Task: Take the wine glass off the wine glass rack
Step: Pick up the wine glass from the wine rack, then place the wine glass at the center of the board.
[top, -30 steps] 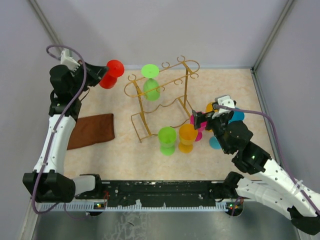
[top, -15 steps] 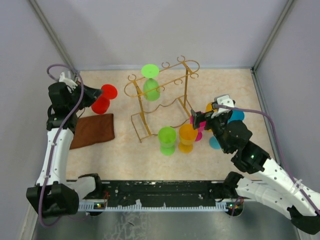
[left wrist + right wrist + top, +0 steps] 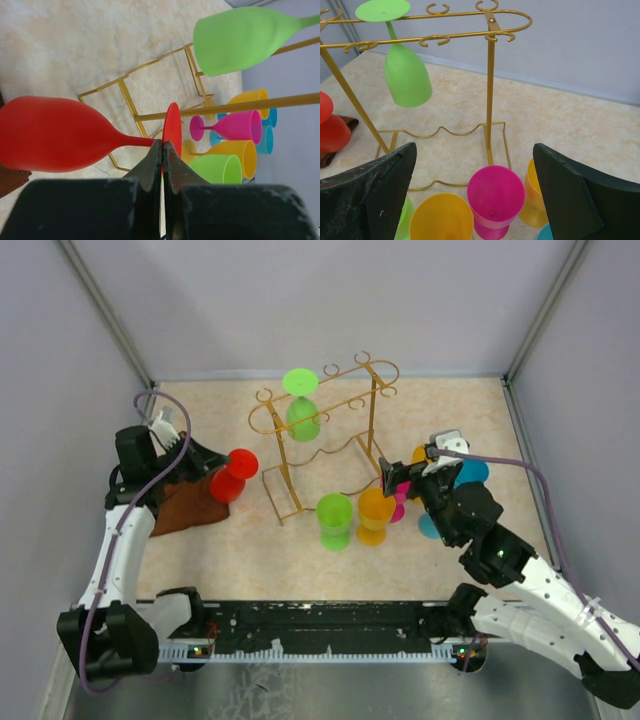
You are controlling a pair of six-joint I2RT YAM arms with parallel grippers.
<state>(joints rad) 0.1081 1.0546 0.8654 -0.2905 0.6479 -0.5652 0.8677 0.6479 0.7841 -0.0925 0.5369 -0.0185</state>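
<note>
The gold wire wine glass rack (image 3: 377, 425) stands at mid-table. A green wine glass (image 3: 303, 420) hangs upside down from its top rails; it also shows in the right wrist view (image 3: 408, 75) and the left wrist view (image 3: 240, 40). My left gripper (image 3: 222, 466) is left of the rack, shut on the foot of a red wine glass (image 3: 228, 485). In the left wrist view the fingers (image 3: 163, 145) pinch the red foot disc, with the red bowl (image 3: 55, 135) lying sideways. My right gripper (image 3: 397, 478) is open and empty right of the rack, above the standing glasses (image 3: 474, 150).
A brown cloth (image 3: 185, 505) lies at the left, under the red glass. Green (image 3: 334, 515), orange (image 3: 376, 510), magenta (image 3: 495, 195) and teal (image 3: 470, 472) glasses stand in front of and right of the rack. Walls close in the back and sides.
My left gripper has carried the red glass from the back left corner forward and rightward, down to the cloth's right end. The right arm has barely moved.
</note>
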